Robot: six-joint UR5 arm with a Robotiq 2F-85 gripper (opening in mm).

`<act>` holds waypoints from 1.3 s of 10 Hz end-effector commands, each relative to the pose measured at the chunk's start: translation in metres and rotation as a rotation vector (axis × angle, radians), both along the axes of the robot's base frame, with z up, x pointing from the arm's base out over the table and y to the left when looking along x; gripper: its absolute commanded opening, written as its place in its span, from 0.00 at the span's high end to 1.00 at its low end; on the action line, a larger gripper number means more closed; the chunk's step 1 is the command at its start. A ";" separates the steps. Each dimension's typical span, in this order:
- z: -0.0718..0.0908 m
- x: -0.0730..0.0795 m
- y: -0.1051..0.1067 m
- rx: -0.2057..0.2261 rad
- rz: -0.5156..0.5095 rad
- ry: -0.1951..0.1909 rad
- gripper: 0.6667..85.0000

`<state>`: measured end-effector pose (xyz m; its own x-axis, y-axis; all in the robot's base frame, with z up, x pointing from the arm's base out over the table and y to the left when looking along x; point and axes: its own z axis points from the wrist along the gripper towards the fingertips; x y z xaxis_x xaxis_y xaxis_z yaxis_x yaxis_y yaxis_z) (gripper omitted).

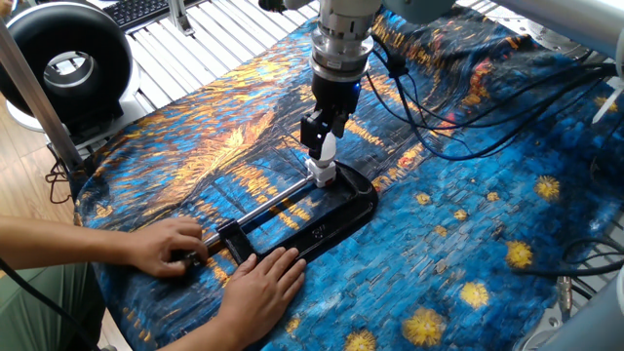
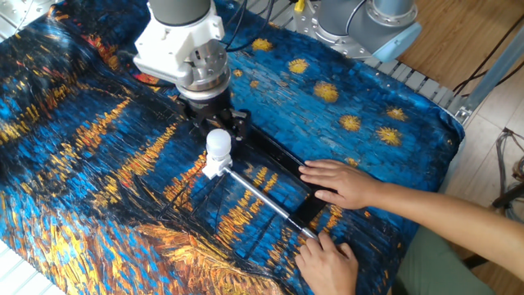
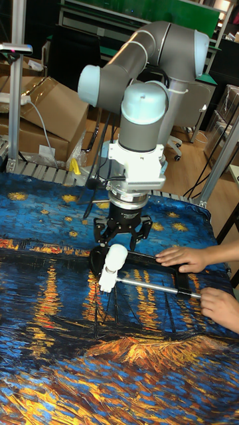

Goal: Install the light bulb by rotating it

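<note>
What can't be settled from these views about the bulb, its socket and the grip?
- Small white frosted light bulb in its white socket block: thread seating hidden inside, all views.
- End effector: pad contact with the bulb blocked by its own fingers.
- Person's hand covers the black clamp's handle end.

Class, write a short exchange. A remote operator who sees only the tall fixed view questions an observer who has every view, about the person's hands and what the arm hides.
Operator: The lower hand runs off my picture. What is it doing?
Observer: In one fixed view it is closed over the handle end of the black clamp. The light bulb stands at the clamp's other end.
Operator: The arm blocks the cloth behind it. Is anything lying there?
Observer: Yes, black cables trail across the cloth there.
</note>
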<state>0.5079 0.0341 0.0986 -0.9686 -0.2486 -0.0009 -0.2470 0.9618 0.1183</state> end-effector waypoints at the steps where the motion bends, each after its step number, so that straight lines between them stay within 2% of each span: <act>1: 0.009 -0.002 -0.006 -0.051 0.108 0.007 0.24; 3: 0.020 -0.002 -0.015 -0.110 0.237 -0.005 0.26; 4: 0.023 0.001 -0.018 -0.136 0.320 -0.023 0.27; 6: 0.025 0.006 -0.012 -0.149 0.408 -0.048 0.26; 7: 0.024 0.012 -0.015 -0.183 0.481 -0.070 0.26; 8: 0.023 0.013 -0.014 -0.199 0.569 -0.074 0.26; 10: 0.023 0.008 -0.003 -0.185 0.684 -0.081 0.26; 13: 0.016 0.004 0.001 -0.181 0.823 -0.100 0.25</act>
